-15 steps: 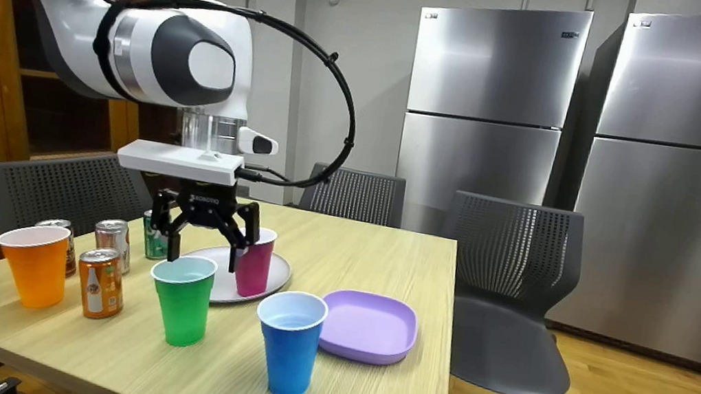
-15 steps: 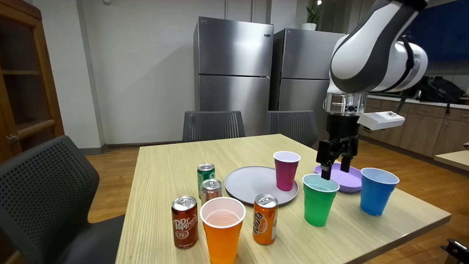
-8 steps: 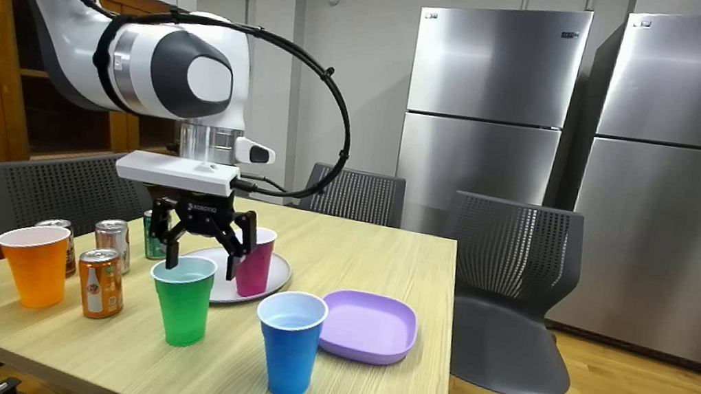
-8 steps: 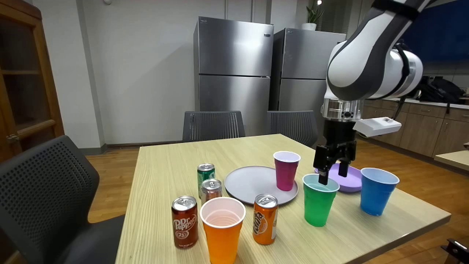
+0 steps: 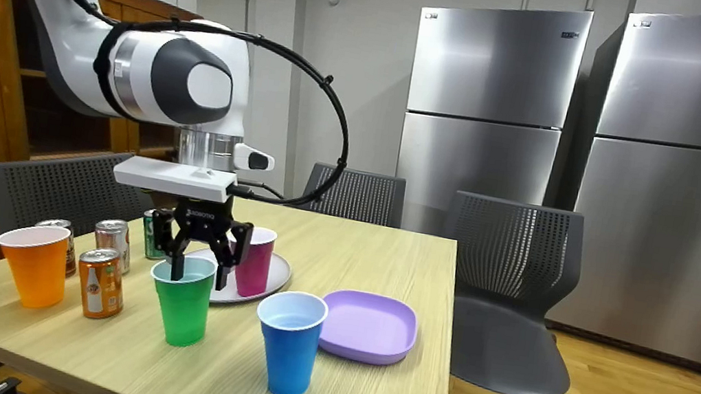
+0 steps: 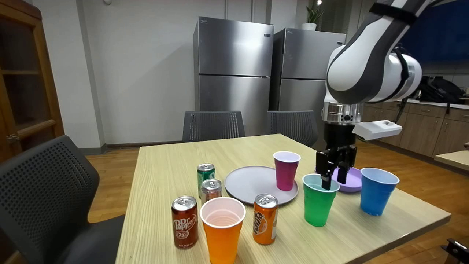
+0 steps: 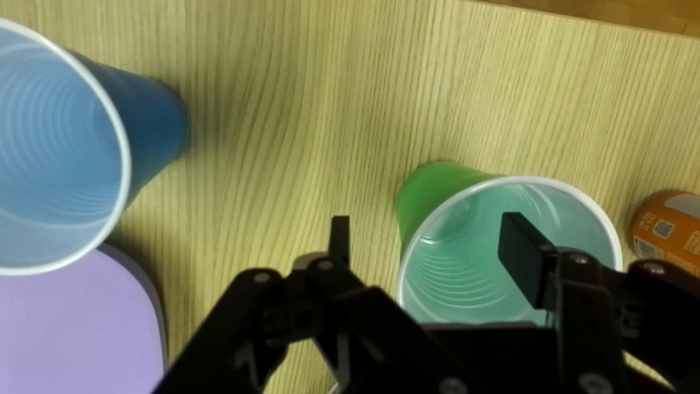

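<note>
The gripper straddles the rim of the green cup, fingers apart, one within its round, ribbed mouth. The tapered plastic cup stands upright on the wood-grained table, between the blue cup and the orange can; a magenta cup sits on the grey plate.

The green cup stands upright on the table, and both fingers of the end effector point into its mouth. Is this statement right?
Not entirely: the wrist view shows that only one finger of the end effector points into the mouth of the green cup; the other finger is outside its rim. The cup does stand upright on the table.
</note>
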`<control>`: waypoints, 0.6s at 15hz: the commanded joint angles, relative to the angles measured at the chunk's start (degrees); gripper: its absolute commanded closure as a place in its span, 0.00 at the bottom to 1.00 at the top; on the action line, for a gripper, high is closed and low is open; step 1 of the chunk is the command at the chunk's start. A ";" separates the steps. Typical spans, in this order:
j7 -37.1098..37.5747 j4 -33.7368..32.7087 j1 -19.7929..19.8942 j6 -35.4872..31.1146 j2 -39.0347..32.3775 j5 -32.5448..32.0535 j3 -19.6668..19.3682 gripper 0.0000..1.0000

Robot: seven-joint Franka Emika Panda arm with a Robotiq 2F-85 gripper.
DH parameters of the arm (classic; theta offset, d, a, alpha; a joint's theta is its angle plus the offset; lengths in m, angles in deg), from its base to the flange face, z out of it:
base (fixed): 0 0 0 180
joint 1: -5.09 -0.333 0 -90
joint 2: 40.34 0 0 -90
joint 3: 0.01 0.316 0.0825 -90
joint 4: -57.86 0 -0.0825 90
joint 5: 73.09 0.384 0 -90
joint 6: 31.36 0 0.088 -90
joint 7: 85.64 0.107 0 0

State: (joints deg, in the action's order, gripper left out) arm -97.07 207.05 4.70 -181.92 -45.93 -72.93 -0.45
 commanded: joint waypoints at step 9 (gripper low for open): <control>2.64 0.98 -0.19 -1.15 0.94 -1.34 0.53 1.00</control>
State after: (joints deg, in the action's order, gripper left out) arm -96.63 207.07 4.70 -182.02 -46.17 -72.94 -0.44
